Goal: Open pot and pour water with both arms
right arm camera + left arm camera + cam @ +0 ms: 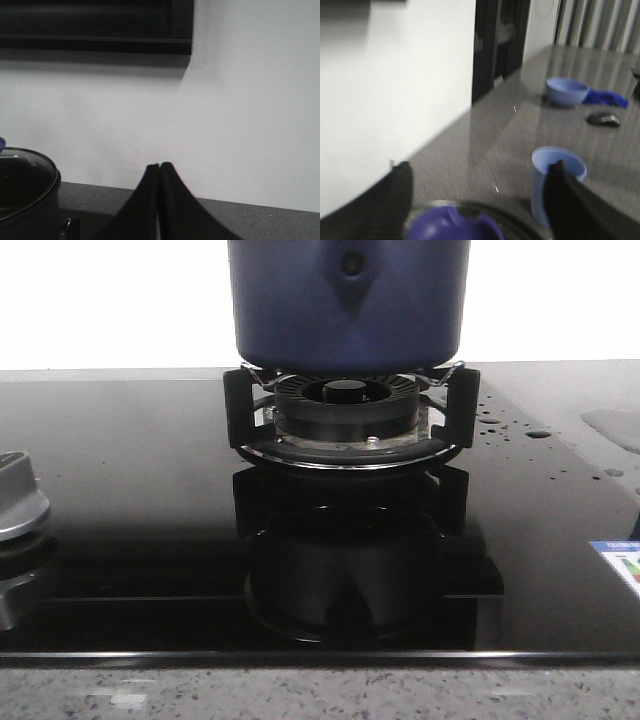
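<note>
The dark navy-blue pot (350,305) stands on the burner (345,410) at the middle of the black hob; its top is cut off in the front view. Neither gripper shows there. In the left wrist view my left gripper (480,165) is open wide, with its black fingers (385,200) either side of the lid's purple-blue knob (452,225), not touching it. The view is blurred. In the right wrist view my right gripper (159,167) is shut and empty, beside the pot (25,210), whose glass lid (20,175) is on.
A light-blue cup (559,175) stands on the grey counter near the left gripper's right finger. Further off are a blue bowl (566,91), a blue cloth (605,97) and a dark mouse (603,119). A silver knob (15,502) sits at the hob's left. Water drops (495,425) lie at its right.
</note>
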